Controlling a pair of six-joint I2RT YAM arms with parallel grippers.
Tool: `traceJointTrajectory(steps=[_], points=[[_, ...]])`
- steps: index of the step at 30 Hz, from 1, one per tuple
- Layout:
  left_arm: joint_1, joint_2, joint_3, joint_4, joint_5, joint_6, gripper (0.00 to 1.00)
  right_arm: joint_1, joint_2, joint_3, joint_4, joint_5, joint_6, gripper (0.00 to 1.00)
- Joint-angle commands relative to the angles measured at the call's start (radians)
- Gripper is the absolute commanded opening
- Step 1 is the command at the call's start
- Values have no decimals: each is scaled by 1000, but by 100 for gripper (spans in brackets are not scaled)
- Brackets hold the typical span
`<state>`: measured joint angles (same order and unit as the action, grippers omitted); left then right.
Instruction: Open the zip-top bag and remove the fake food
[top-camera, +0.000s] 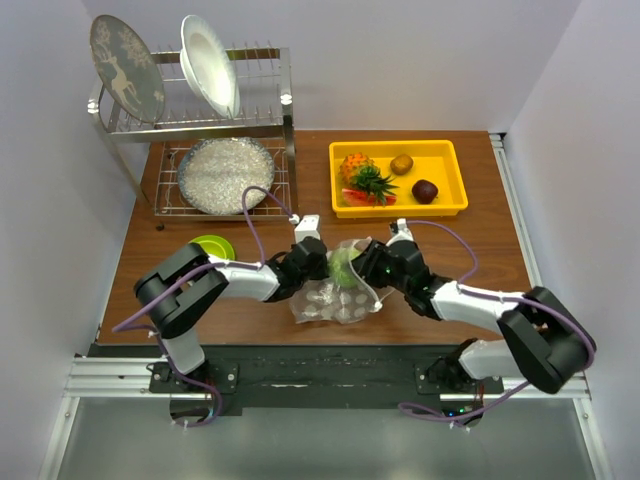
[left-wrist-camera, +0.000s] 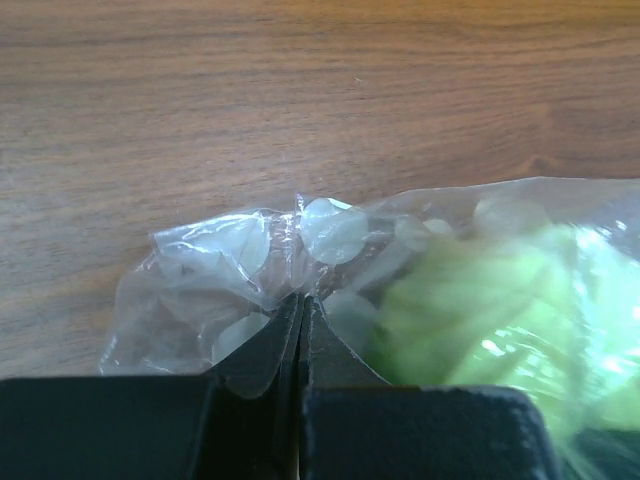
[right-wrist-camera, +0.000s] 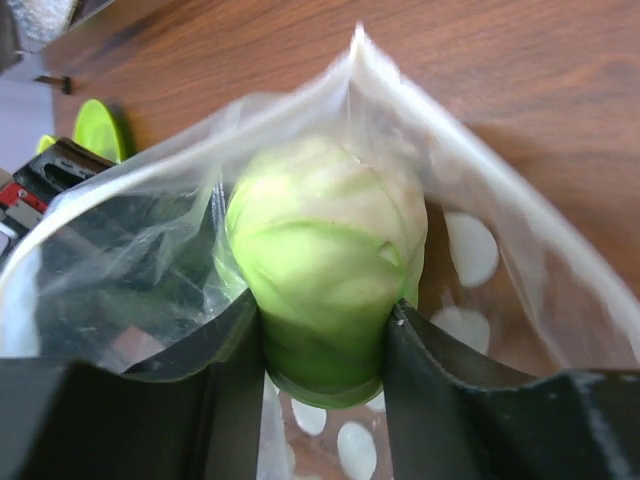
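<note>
The zip-top bag (top-camera: 328, 302), clear with white dots, lies at the table's near middle between both arms. My left gripper (left-wrist-camera: 301, 298) is shut on a crumpled fold of the bag (left-wrist-camera: 215, 255). A green round cabbage (right-wrist-camera: 325, 225) sits in the bag's open mouth (right-wrist-camera: 470, 250). My right gripper (right-wrist-camera: 325, 310) is shut on that cabbage, one finger against each side. From above, the cabbage (top-camera: 343, 266) shows between the left gripper (top-camera: 318, 262) and the right gripper (top-camera: 364, 266). A pineapple (top-camera: 362, 172), kiwi (top-camera: 402, 164), dark ball (top-camera: 425, 191) and watermelon slice (top-camera: 360, 198) lie in the yellow tray (top-camera: 452, 208).
A lime-green bowl (top-camera: 213, 246) sits by the left arm's elbow. A metal dish rack (top-camera: 200, 130) with plates stands at the back left. White walls close in the table on the left, back and right.
</note>
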<state>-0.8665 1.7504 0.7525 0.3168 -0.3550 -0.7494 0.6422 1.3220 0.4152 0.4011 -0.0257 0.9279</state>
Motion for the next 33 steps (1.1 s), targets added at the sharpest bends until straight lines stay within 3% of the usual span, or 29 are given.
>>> traceJointTrajectory(steps=[1,9,13,22,33], points=[[7,9,-36,-51,-15,-38,0,5,-156,20,-131,72,-41,34],[44,0,-54,-77,-25,-38,0,4,-322,37,-372,98,-73,32],[57,-8,-59,-93,-39,-31,0,5,-372,34,-438,96,-84,42],[61,-55,-114,-27,-1,19,0,4,-346,-21,-348,67,-67,72],[61,-111,-90,-44,56,108,0,5,-250,-10,-282,70,-52,82]])
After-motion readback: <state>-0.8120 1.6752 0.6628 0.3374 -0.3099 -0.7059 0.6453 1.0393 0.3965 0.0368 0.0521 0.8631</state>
